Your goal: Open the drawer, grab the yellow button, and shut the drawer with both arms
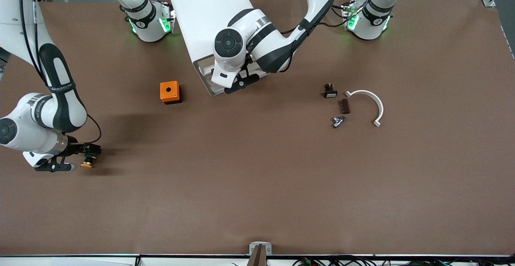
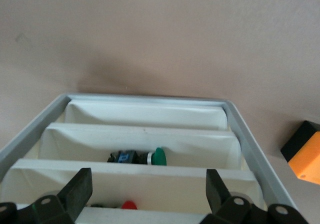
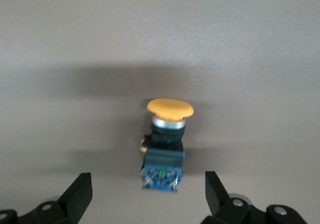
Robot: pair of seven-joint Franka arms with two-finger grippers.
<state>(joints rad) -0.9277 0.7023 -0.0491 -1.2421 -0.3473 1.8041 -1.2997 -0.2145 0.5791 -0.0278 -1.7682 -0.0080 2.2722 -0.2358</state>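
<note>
Button [image 3: 167,144] lying free on worktop [image 1: 257,185] at lower left of the front view — right tool [image 1: 78,159] gaping, empty; left tool [image 2: 145,196] gaping over drawer [image 2: 250,144] — risking snagging a divider while closing.

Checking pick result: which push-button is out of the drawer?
The orange-capped button, lying on the table before the open right claw; the green-capped one sits in a drawer compartment.

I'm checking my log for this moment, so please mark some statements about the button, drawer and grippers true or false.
1. The small push-button with the round orange cap lies on the brown table. True.
2. The right gripper is clamped on it. False: its fingers are open, apart from it.
3. The white drawer is shut. False: it is open, showing compartments.
4. The left gripper is over the drawer, fingers open. True.
</note>
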